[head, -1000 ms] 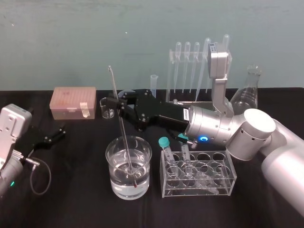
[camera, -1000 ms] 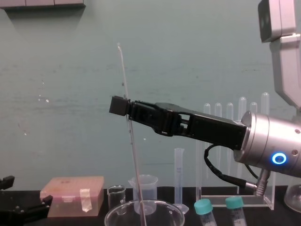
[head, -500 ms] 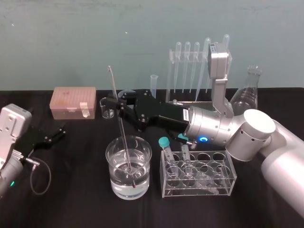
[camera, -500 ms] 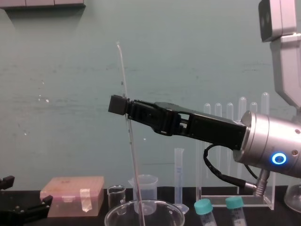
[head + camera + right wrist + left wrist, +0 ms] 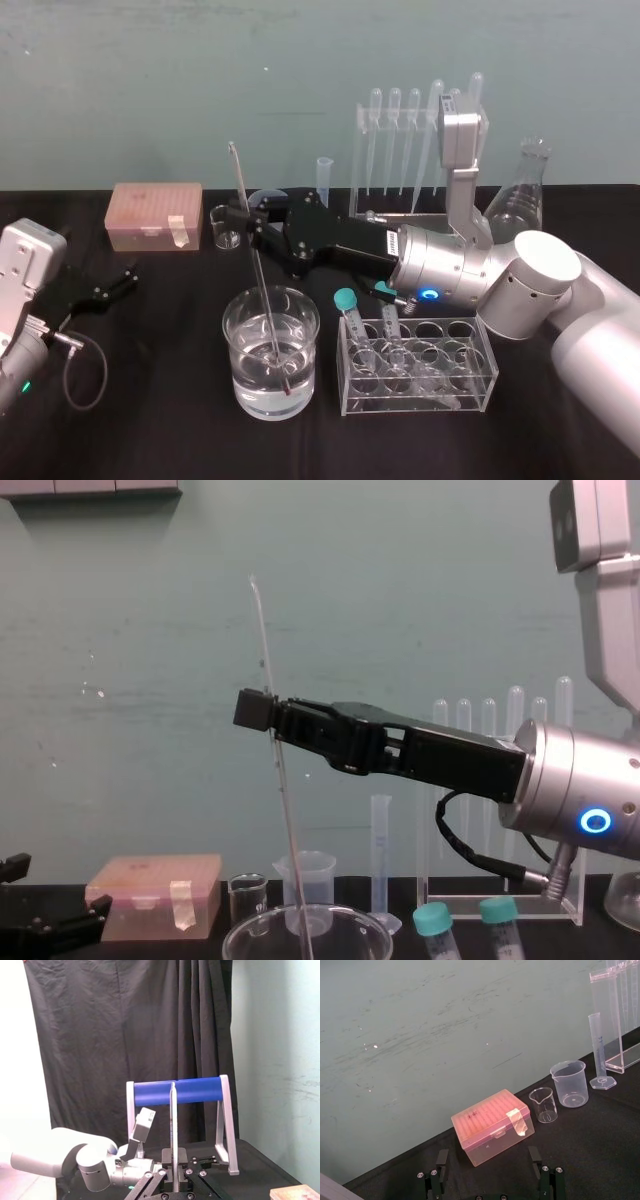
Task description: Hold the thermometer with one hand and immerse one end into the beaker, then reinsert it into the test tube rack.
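One arm's busy: right gripper [image 5: 250,222] clamped on the thermometer [image 5: 241,188], red tip sunk in the beaker [image 5: 230,338] near the worktop's [image 5: 150,420] front edge. Test tube rack [image 5: 400,213] right of the beaker; left gripper [image 5: 112,287] parked, fingers spread, by the left edge.

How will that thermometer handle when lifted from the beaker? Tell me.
The thermometer is a long thin glass rod, so probably stiff and light but easily snapped if it knocks the beaker wall. The right gripper pinches it at one spot partway up, and it leans, so smooth glass may pivot or slide. The left gripper sits parked, far left.
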